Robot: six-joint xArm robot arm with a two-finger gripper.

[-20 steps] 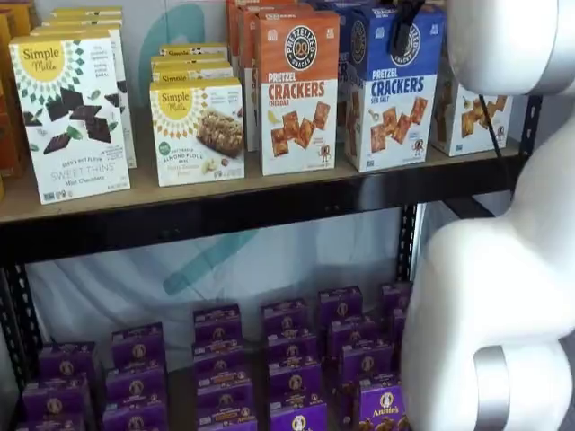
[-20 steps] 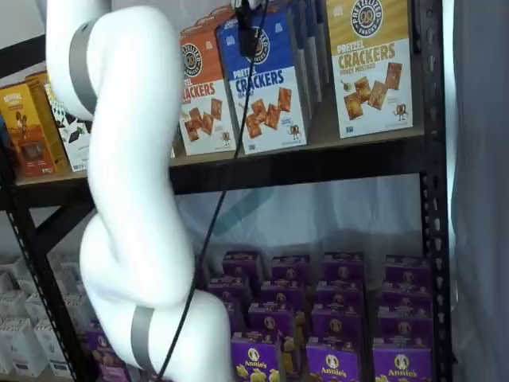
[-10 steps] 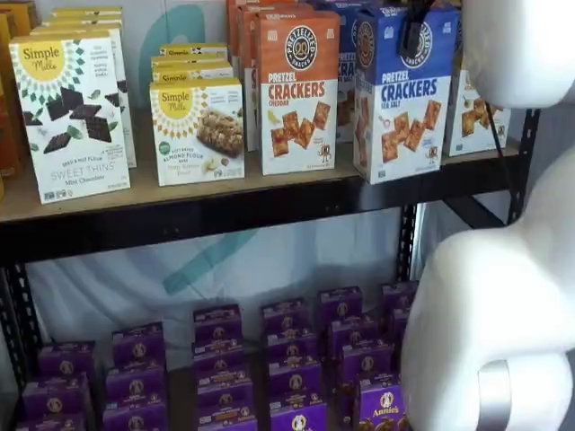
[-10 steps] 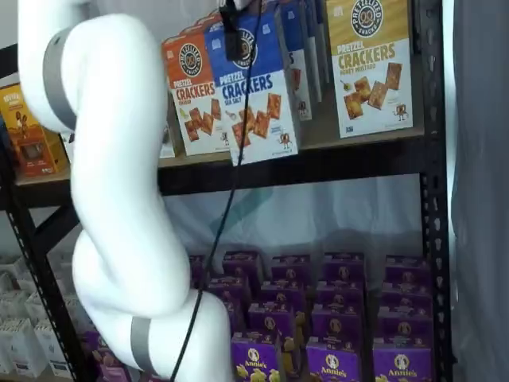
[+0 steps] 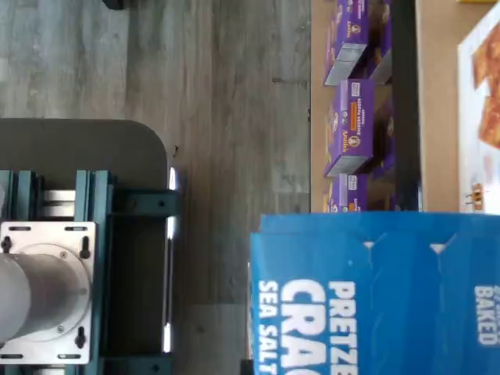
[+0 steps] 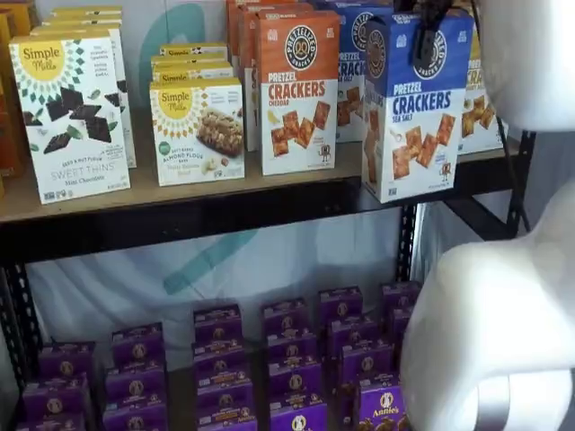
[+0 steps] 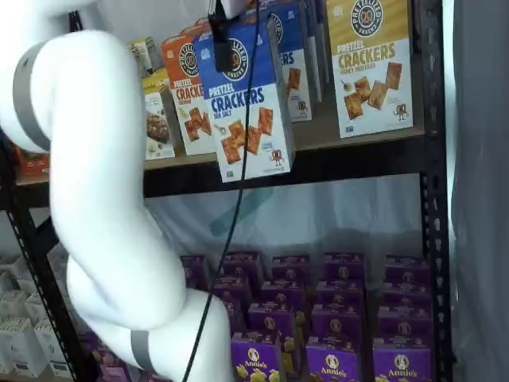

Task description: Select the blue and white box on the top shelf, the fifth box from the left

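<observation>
The pincer [image 7: 222, 49] grips the blue and white box [image 7: 245, 103], which hangs clear in front of the top shelf [image 7: 350, 131], at three o'clock of the orange carton [image 6: 298, 90]. Extraction is underway; next, I judge, a steady retreat.

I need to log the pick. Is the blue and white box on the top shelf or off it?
Off it. In both shelf views the blue and white box hangs from the gripper, its base in front of the top shelf rail.

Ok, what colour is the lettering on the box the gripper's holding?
White on the blue top of the blue and white box, clearest in the wrist view; the gripper grips it there.
</observation>
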